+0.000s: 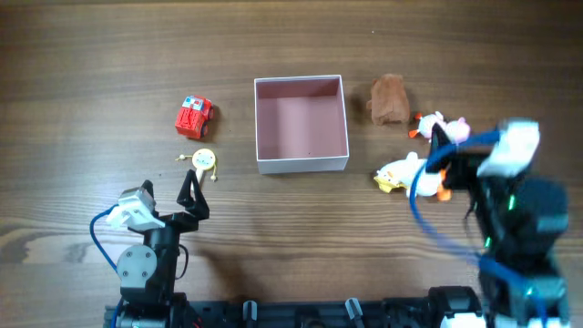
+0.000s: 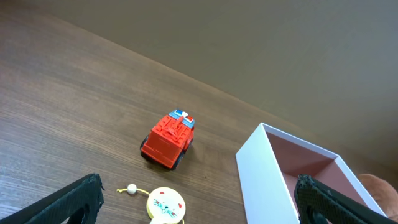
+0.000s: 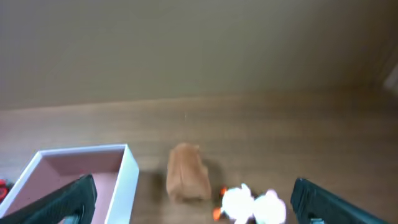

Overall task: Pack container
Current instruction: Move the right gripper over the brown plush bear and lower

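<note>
Jaws spread on both. Left gripper [image 1: 193,193] near yellow cat disc [image 1: 204,161], red truck [image 1: 193,117] beyond. Right gripper [image 1: 437,153] above duck [image 1: 398,176] and pink-white plush [image 1: 446,126]; brown toy [image 1: 389,98] beside container [image 1: 301,164].

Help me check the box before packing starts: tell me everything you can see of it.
The box is square, shallow and open-topped, with white outer walls and a dusty pink inside; it looks like cardboard. It sits flat and upright near the middle of the wooden table, empty. Nothing touches it.
</note>
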{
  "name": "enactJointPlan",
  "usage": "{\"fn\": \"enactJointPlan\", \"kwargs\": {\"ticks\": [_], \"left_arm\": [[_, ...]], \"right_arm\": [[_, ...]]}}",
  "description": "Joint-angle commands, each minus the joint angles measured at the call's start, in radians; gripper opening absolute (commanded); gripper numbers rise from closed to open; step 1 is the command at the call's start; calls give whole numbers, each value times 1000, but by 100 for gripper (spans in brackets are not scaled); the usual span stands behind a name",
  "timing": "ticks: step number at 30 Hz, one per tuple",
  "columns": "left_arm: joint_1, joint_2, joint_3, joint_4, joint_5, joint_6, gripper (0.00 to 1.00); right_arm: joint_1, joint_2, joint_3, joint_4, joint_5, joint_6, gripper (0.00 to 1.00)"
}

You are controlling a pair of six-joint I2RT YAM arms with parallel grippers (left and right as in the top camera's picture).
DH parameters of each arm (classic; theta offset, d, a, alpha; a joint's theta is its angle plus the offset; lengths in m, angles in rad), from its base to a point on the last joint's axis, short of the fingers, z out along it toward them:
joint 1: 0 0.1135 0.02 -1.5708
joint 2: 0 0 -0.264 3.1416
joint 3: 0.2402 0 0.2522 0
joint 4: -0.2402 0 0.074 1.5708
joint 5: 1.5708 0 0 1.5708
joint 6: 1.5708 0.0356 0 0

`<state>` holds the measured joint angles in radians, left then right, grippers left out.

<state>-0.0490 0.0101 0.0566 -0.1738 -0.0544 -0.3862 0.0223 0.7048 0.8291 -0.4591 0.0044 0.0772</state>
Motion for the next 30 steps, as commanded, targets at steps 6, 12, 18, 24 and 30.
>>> {"fn": "enactJointPlan", "kwargs": {"ticks": [6, 12, 18, 24, 30], "left_arm": [[8, -3, -6, 5, -6, 19, 100], [8, -3, -6, 5, -6, 19, 100], [8, -3, -6, 5, -6, 19, 100], [8, -3, -6, 5, -6, 19, 100], [8, -3, -6, 5, -6, 19, 100]], "right_arm": [[-3, 557, 443, -416, -35, -29, 100], [-3, 731, 441, -407, -41, -45, 100], [0, 863, 441, -332, -128, -179, 99], [77, 942, 441, -163, -84, -192, 100], [175, 1051, 441, -12, 156, -179, 100]]}}
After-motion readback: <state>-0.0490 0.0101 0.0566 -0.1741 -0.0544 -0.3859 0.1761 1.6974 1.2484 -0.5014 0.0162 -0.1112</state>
